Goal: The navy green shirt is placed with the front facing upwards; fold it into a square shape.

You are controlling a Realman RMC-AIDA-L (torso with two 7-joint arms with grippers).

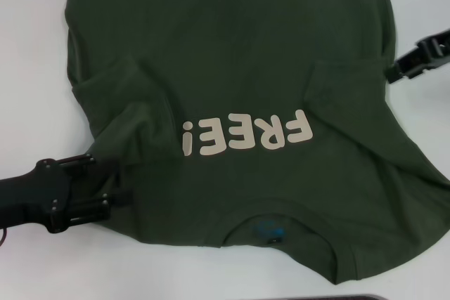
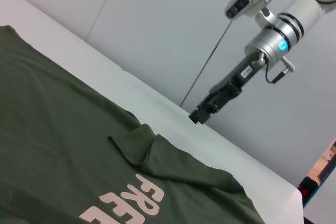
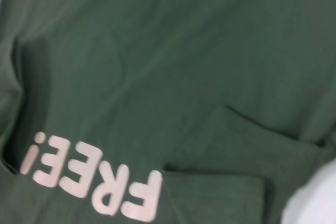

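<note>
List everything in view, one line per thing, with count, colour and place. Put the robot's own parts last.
navy green shirt: one, dark olive green, spread front up over the table, collar nearest the robot, both sleeves folded in onto the body.
lettering "FREE!": one, cream, on the chest, upside down in the head view.
neck label: one, blue, inside the collar.
table: one, white, under the shirt.
left gripper: one, black, at the shirt's left shoulder edge.
right gripper: one, black, at the shirt's right edge by the folded sleeve.

Dark olive-green shirt, cream "FREE!" lettering, blue neck label.
</note>
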